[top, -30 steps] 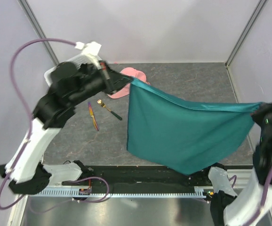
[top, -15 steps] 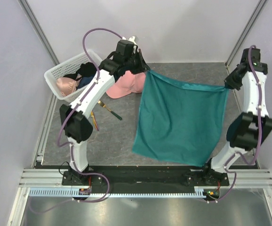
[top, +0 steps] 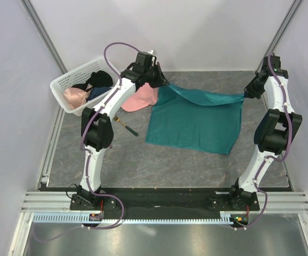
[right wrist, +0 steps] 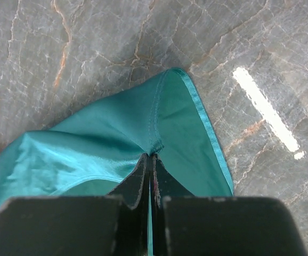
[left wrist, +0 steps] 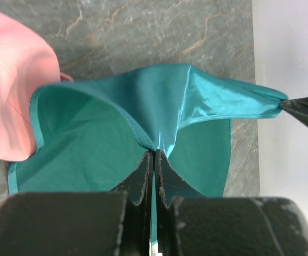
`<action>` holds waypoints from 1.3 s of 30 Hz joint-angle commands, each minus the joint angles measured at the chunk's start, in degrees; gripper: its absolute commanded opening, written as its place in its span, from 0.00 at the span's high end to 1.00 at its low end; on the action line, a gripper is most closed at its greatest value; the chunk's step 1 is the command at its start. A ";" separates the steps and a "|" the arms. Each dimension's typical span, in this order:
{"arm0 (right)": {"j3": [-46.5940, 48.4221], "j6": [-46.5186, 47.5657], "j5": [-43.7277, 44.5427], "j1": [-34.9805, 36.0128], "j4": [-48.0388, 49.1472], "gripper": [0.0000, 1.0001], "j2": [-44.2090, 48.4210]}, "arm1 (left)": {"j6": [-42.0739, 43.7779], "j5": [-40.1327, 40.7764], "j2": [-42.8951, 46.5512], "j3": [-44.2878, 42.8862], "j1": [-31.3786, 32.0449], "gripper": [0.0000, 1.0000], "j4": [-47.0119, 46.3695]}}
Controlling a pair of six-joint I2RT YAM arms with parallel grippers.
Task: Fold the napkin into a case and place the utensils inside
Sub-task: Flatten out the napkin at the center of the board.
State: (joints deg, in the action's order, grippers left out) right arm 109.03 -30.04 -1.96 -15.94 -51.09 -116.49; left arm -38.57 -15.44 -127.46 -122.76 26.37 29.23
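Observation:
The teal napkin lies mostly flat on the table, its far edge lifted and stretched between both grippers. My left gripper is shut on the far-left corner, and the cloth bunches at its closed tips. My right gripper is shut on the far-right corner, with the hem pinched at its tips. One of the utensils, a fork with a gold head and dark handle, rests on the table left of the napkin, beside the left arm.
A pink cap lies just left of the napkin's far-left corner and also shows in the left wrist view as the cap. A white basket holding clothes stands at the far left. Walls close off the back and sides.
Both arms have reached toward the far side and come down. The napkin, which hung in the air, now rests mostly on the table, farther from the bases.

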 commanded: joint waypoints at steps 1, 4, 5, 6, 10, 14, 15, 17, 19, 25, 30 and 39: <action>-4.87 1.30 -0.24 0.12 0.29 1.00 8.18 | 0.77 -1.70 7.56 6.01 -0.35 0.98 -2.43; -10.14 1.65 -1.55 0.04 -0.94 1.00 11.97 | 1.91 -1.52 10.82 12.51 -0.35 0.98 -2.34; -11.90 1.57 -2.17 0.04 -0.85 1.00 13.12 | 2.96 -1.61 13.35 14.37 -0.35 0.98 -2.25; -15.83 1.30 -3.91 0.04 -0.85 1.00 14.35 | 3.58 -1.52 14.59 16.22 -0.35 0.98 -2.25; -23.59 1.48 -5.26 0.21 0.20 1.00 20.40 | 7.01 -0.29 21.18 25.81 -0.35 0.98 -2.34; -21.69 -0.54 -4.81 0.12 -1.37 1.00 26.65 | 8.68 -0.38 27.95 27.40 -0.35 0.98 -1.99; -20.63 -1.15 -4.99 0.21 -1.99 1.00 28.05 | 8.60 -0.38 30.49 26.53 -0.35 0.98 -1.55; -17.56 -3.35 -4.29 0.13 -3.91 1.00 32.89 | 7.72 -0.99 32.79 25.12 -0.35 0.98 -1.02; -15.53 -4.50 -2.27 0.13 -6.12 1.00 37.97 | 7.37 -1.87 36.57 23.71 -0.27 0.98 -0.58; -10.16 -4.32 0.37 0.21 -11.13 1.00 53.01 | 6.05 -3.54 49.82 25.20 -0.27 0.98 -1.54; -3.40 -3.62 4.50 0.13 -12.89 1.00 63.99 | 5.61 -6.44 58.63 25.99 -0.18 0.98 -1.55; 11.90 -0.28 7.49 0.83 -18.69 1.00 66.13 | 6.66 -2.67 68.74 19.66 -0.18 0.98 3.28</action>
State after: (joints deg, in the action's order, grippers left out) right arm 117.80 -32.53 2.50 -15.77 -65.19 -47.99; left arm -33.34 -19.53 -61.01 -101.19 26.33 31.11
